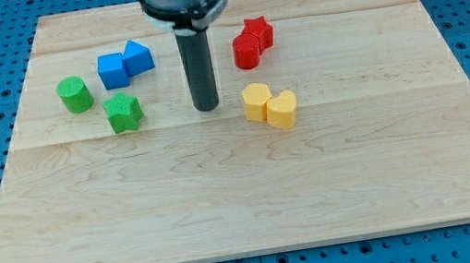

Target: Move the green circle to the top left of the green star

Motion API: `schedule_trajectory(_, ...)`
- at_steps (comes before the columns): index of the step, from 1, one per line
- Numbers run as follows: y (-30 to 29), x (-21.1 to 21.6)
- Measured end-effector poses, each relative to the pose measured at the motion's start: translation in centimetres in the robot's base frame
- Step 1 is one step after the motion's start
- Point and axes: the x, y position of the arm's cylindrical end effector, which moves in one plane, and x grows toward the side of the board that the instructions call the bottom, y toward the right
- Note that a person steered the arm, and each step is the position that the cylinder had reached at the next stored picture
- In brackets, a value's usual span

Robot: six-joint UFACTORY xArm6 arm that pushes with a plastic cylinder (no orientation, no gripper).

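Note:
The green circle sits on the wooden board at the view's left. The green star lies just below and to the right of it, a small gap between them. My tip rests on the board near the middle, well to the right of the green star and to the left of the yellow blocks. It touches no block.
Two blue blocks sit touching above the green star. A red circle and a red star sit touching at the upper middle right. Two yellow blocks sit touching to the right of my tip. The wooden board lies on a blue pegboard.

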Motion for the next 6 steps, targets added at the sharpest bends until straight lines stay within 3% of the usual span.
schedule_trajectory(2, -11.4, -3.5)
schedule_trajectory(4, -17.5, -8.2)
schedule_trajectory(5, -19.2, -8.4)
schedule_trajectory(6, -15.7, -5.6)
